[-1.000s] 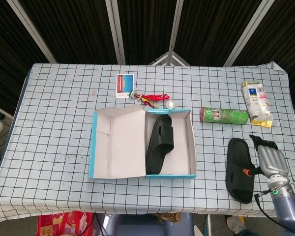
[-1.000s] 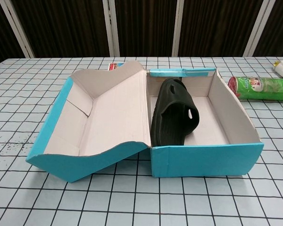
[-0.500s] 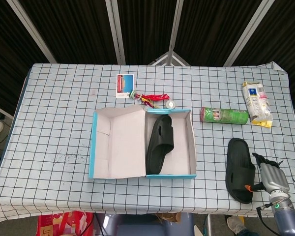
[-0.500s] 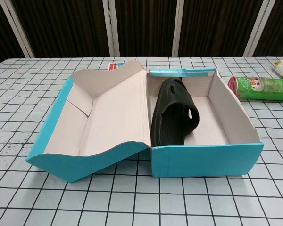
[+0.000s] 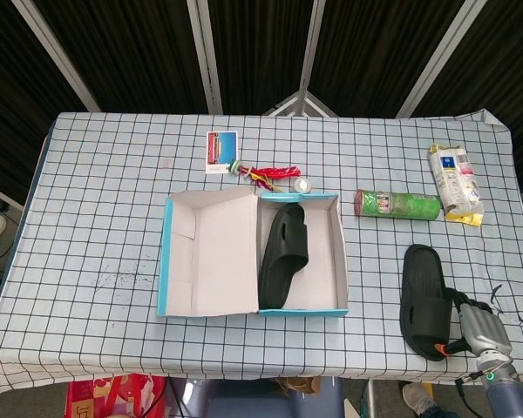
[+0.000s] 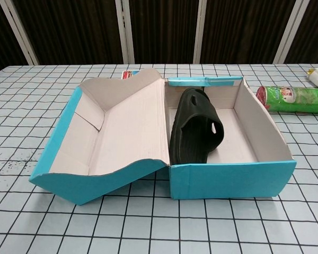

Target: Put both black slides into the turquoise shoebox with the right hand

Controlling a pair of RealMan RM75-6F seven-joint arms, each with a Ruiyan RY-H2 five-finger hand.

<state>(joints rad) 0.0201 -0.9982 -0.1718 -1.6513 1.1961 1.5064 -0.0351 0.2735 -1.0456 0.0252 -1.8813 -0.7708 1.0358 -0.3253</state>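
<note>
**One slide boxed, one on the cloth by my right hand**

I see the first black slide (image 5: 283,253) inside the turquoise shoebox (image 5: 342,261), propped on its edge against the left wall of the tray, next to the hinge with the open lid (image 5: 211,252). From the chest view the same slide (image 6: 195,128) leans there with its strap opening facing right, and the right part of the box floor beside it is bare cardboard.

The second black slide (image 5: 424,300) lies flat on the table (image 5: 96,200), sole down, near the front right corner and well apart from the box's right wall. My right hand (image 5: 477,321) sits at the front edge of the table just beside the slide's near end. I cannot tell whether its fingers touch the slide or how far they are spread; it looks to hold nothing. My left hand shows in neither view.

Between the loose slide and the far edge lies a green can (image 5: 397,205) on its side, just right of the box's far right corner. A snack packet (image 5: 455,184) lies near the right edge. Behind the box sit a small card (image 5: 221,148), a red tangle of cord (image 5: 272,174) and a small round white item (image 5: 302,185).
</note>
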